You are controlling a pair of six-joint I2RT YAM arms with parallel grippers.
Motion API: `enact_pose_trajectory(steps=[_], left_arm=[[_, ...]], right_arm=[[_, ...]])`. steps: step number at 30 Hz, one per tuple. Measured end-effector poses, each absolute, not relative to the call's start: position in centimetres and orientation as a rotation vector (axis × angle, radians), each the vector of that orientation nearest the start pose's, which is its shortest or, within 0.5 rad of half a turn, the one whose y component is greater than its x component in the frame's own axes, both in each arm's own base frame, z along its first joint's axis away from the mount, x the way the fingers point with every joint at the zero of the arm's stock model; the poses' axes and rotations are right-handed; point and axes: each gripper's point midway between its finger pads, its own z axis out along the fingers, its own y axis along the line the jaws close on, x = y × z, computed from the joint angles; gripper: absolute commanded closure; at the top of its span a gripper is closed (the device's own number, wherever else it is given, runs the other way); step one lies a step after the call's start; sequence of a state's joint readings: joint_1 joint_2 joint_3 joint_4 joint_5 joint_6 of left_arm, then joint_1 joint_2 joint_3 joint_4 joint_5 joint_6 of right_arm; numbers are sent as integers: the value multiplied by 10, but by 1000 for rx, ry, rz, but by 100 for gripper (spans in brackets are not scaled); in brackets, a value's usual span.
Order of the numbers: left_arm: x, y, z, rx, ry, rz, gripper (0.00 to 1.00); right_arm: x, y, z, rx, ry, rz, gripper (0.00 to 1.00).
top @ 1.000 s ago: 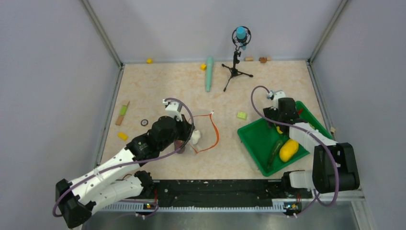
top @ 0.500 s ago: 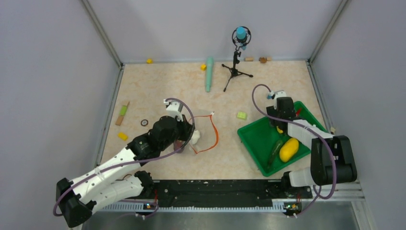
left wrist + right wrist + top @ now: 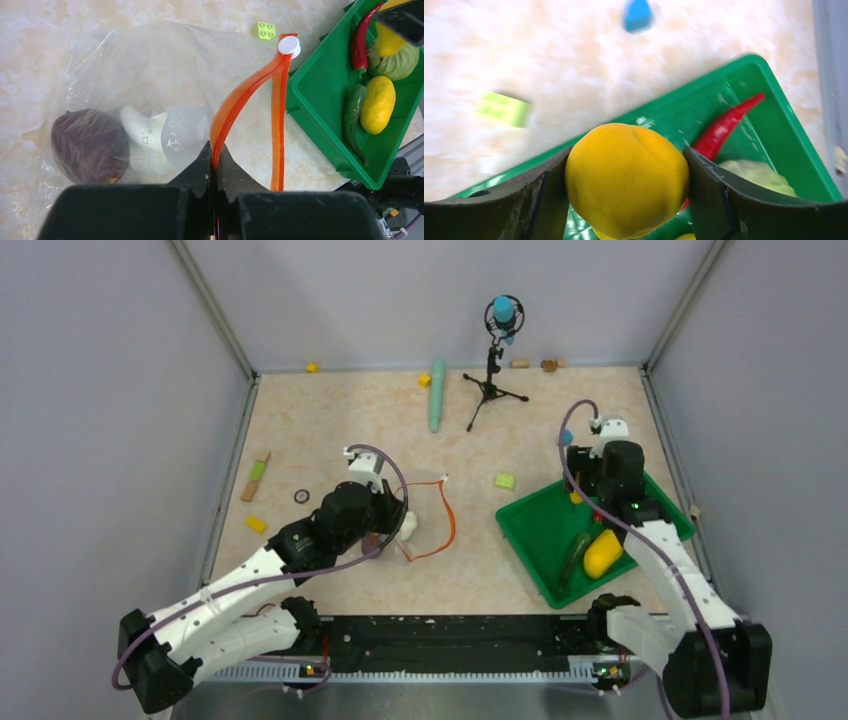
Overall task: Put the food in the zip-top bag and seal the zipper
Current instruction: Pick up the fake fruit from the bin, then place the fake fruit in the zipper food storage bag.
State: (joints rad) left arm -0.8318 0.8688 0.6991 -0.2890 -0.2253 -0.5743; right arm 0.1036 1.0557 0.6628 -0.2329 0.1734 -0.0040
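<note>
The clear zip-top bag (image 3: pixel 150 60) lies on the table with a dark red round piece (image 3: pixel 87 145) and a white garlic bulb (image 3: pixel 140 132) inside. My left gripper (image 3: pixel 216 155) is shut on the orange-red zipper strip (image 3: pixel 240 95) and holds that side of the mouth up; the white slider (image 3: pixel 288 45) is at the far end. My right gripper (image 3: pixel 626 165) is shut on a round yellow fruit (image 3: pixel 626 185) above the green tray (image 3: pixel 530 530). In the tray lie a red chili (image 3: pixel 724 127), a green leafy ball (image 3: pixel 759 175), a yellow piece (image 3: pixel 603 552) and a dark green pepper (image 3: pixel 575 558).
A small green block (image 3: pixel 505 481) lies between bag and tray, a blue block (image 3: pixel 638 14) just beyond the tray. A microphone stand (image 3: pixel 492 370) and long teal stick (image 3: pixel 437 393) are at the back. Small blocks (image 3: pixel 257 524) lie at the left. Walls enclose the table.
My right arm has risen over the tray's far side, with the yellow fruit between its fingers. My left arm and the bag have stayed put.
</note>
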Motion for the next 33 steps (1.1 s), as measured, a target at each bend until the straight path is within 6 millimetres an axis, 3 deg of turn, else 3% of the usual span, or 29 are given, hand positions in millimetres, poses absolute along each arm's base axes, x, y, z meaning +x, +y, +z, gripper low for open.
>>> enact_pose_trajectory(steps=[3, 7, 13, 17, 22, 26, 33], left_arm=[[221, -218, 191, 122, 2077, -655, 100], [222, -218, 191, 121, 2075, -657, 100], [222, -218, 191, 119, 2075, -658, 100], [222, -218, 192, 119, 2074, -659, 100], [222, -218, 192, 119, 2072, -660, 100], [221, -218, 192, 119, 2072, -661, 100], [222, -218, 192, 118, 2071, -661, 100]], right_arm=[[313, 33, 169, -59, 2044, 72, 63], [295, 95, 223, -222, 1808, 385, 63], [236, 198, 251, -572, 1626, 770, 62], [208, 247, 246, -721, 1599, 939, 62], [185, 301, 215, -849, 1652, 1020, 61], [195, 334, 193, -849, 1742, 960, 57], [233, 364, 189, -689, 1814, 887, 51]])
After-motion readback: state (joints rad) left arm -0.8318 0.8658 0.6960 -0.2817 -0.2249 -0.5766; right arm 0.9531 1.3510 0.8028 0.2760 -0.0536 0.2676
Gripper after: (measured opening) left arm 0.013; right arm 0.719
